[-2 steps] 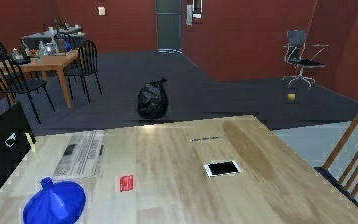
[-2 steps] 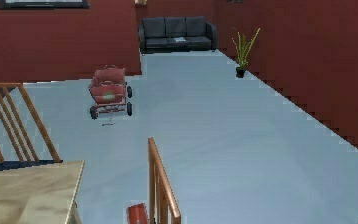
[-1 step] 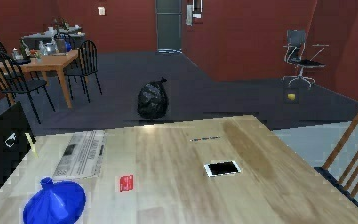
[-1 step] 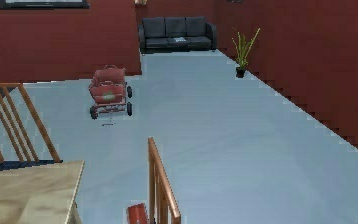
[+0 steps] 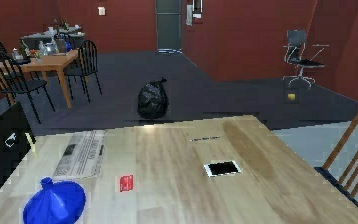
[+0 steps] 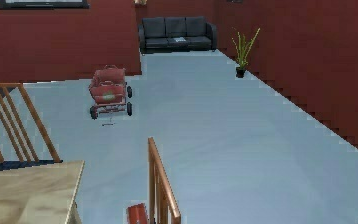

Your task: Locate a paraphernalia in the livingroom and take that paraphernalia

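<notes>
A light wooden table (image 5: 187, 150) spans the foreground of the forward view. On it lie a blue wide-based object (image 5: 54, 203) at the near left, a small red card-like thing (image 5: 126, 182), a folded newspaper (image 5: 80, 152) and a flat dark-screened device with a white rim (image 5: 222, 168). A thin small item (image 5: 202, 139) lies farther back on the tabletop. A black boxy thing (image 5: 5, 140) stands at the table's left edge. Some of these shapes cannot be named more exactly.
A black bag (image 5: 153, 99) sits on the dark floor beyond the table. A cluttered dining table (image 5: 52, 62) with chairs stands back left, an office chair (image 5: 303, 55) back right. The arm side view has a red cart (image 6: 110, 92), black sofa (image 6: 177, 33), plant (image 6: 243, 48) and wooden chairs (image 6: 17, 125).
</notes>
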Controlling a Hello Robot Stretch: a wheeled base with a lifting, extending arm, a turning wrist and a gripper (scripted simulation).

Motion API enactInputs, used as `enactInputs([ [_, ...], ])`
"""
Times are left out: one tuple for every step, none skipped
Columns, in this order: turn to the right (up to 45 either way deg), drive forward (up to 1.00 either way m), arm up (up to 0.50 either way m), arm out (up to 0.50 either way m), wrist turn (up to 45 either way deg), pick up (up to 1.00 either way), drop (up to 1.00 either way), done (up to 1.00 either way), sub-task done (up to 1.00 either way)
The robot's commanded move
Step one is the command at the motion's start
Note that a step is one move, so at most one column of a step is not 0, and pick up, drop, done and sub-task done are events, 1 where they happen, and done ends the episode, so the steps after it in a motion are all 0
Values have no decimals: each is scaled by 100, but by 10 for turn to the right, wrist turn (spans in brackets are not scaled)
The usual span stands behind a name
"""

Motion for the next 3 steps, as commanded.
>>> enactInputs([
  [0, 0, 0, 0, 450, 0, 0, 0, 0],
  [0, 0, 0, 0, 450, 0, 0, 0, 0],
  [0, 0, 0, 0, 450, 0, 0, 0, 0],
])
